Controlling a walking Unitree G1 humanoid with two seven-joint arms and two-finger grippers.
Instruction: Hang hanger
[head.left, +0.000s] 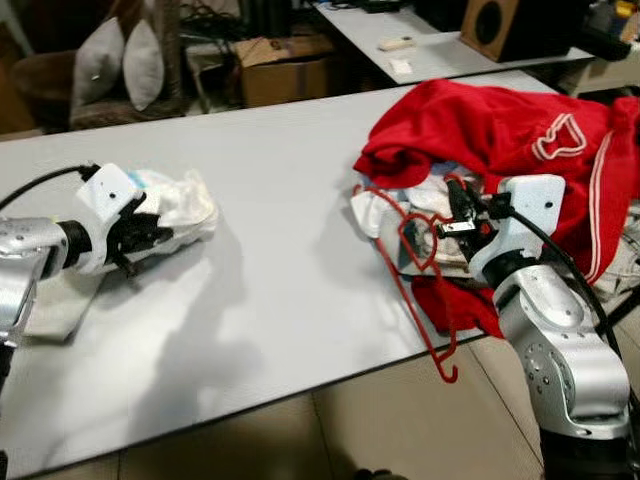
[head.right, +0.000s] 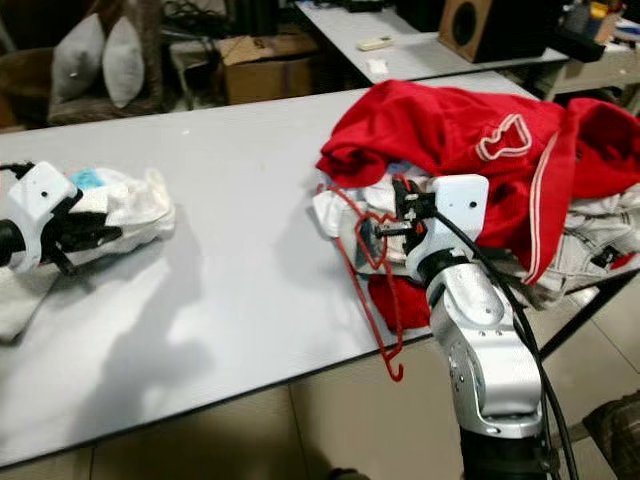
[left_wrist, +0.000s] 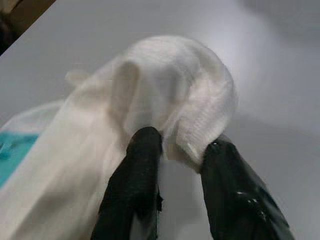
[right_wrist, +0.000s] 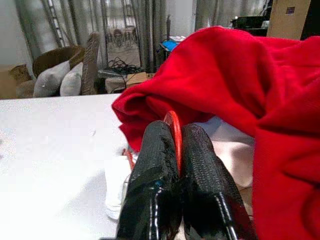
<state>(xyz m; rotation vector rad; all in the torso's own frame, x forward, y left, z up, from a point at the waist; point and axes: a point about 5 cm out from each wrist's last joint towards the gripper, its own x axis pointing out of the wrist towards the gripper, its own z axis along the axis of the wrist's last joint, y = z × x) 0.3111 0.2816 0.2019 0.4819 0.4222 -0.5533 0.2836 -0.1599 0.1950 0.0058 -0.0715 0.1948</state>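
A red wire hanger (head.left: 404, 268) is held up at the right end of the grey table (head.left: 280, 300), in front of a pile of clothes. Its hook (head.left: 447, 372) hangs past the table's front edge. My right gripper (head.left: 452, 218) is shut on the hanger's wire (right_wrist: 173, 122), close against a red garment (head.left: 500, 120) with white stripes. On the table's left side, my left gripper (head.left: 138, 238) pinches a fold of a crumpled white cloth (head.left: 185, 205). In the left wrist view the white cloth (left_wrist: 165, 95) bulges between the two fingertips (left_wrist: 145, 142).
White and pale clothes (head.left: 425, 205) lie under the red garment. Behind the table stand a cardboard box (head.left: 285, 65), two grey pillows (head.left: 120, 60), and a second table (head.left: 440, 50) with a speaker (head.left: 490, 25). Tiled floor (head.left: 380, 420) lies before the table's front edge.
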